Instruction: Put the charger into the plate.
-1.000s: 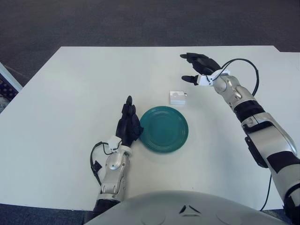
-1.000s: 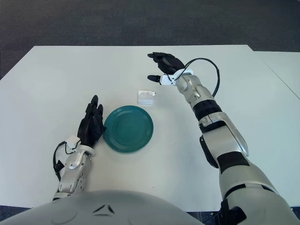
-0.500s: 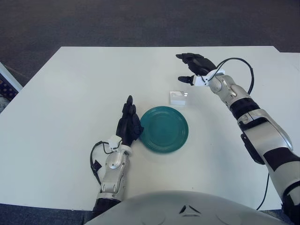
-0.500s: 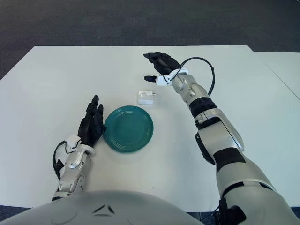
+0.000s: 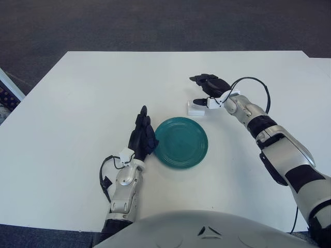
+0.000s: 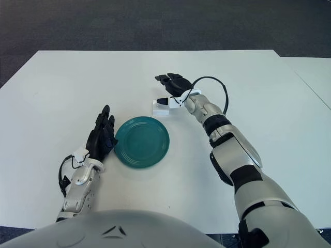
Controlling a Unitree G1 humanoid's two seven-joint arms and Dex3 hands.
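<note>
A small white charger lies on the white table just beyond the far rim of the teal plate. My right hand hovers right over the charger with its dark fingers spread, the thumb tip over the charger's left half, nothing grasped. My left hand shows at the plate's left rim, fingers straight and together, holding nothing. The plate has nothing in it.
The white table stretches wide to the left and far side. A black cable loops from my right wrist. Dark floor lies beyond the table's far edge.
My right hand has come down to just over the charger. The left hand, plate and charger have not moved.
</note>
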